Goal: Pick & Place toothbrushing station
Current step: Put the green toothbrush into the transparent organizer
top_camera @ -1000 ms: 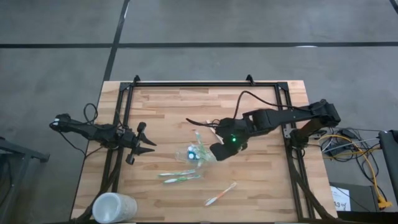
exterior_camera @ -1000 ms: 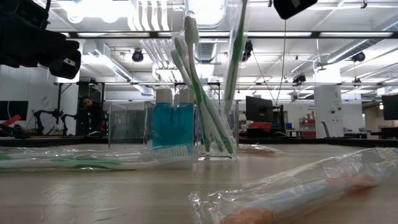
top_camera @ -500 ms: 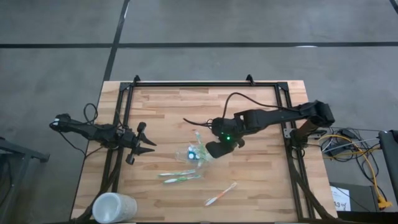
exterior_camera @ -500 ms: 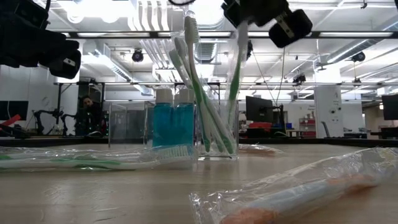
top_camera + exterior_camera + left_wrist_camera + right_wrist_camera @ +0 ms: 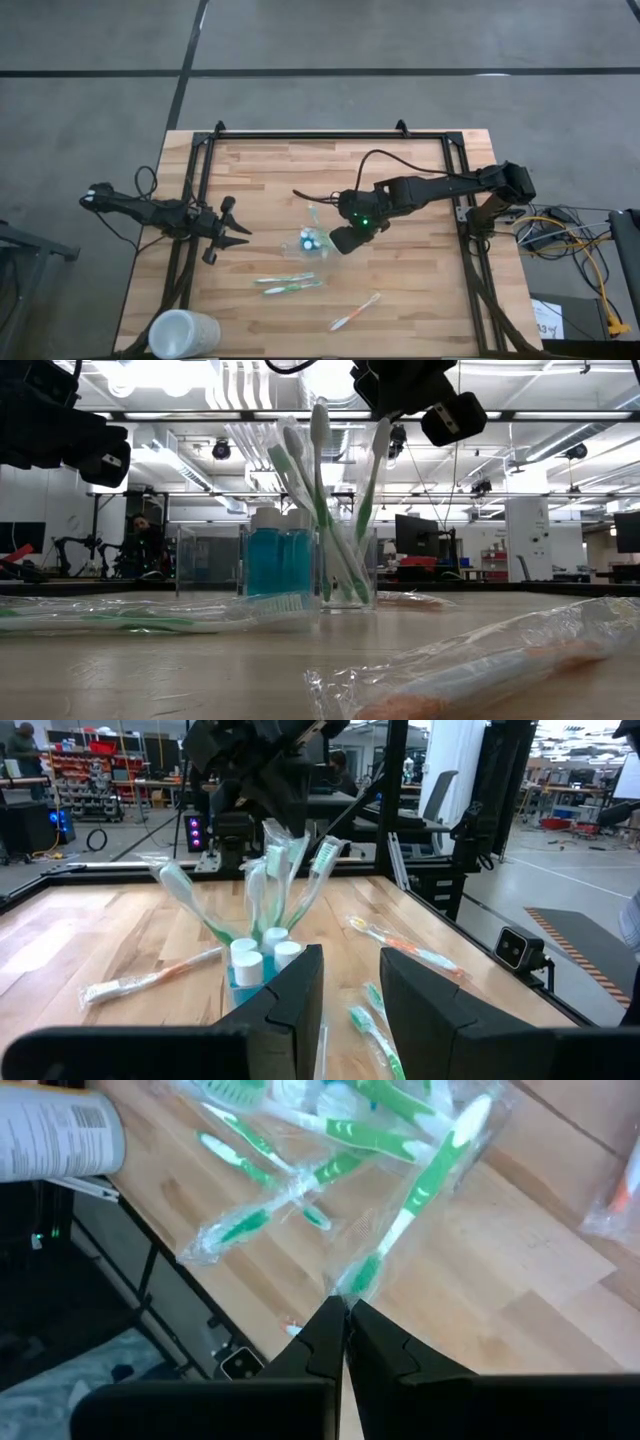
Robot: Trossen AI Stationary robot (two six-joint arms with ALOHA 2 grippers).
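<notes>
Wooden desk point(image 5: 400, 170), holder point(image 5: 313, 245) w/ brushes just below right claw point(image 5: 338, 240), pinched shut on a wrapped green toothbrush point(image 5: 415, 1195). Lower straight, release once it's seated. Left claw point(image 5: 238, 233) waits apart, part-open.

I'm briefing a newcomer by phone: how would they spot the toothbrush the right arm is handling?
Start at the wooden table, then find the clear holder near its middle. The right gripper has its fingers shut on the wrapped green toothbrush there, whereas some other wrapped brushes lie flat nearer the front edge.

bright ceiling lights glare overhead (foreground wrapper blurred).
</notes>
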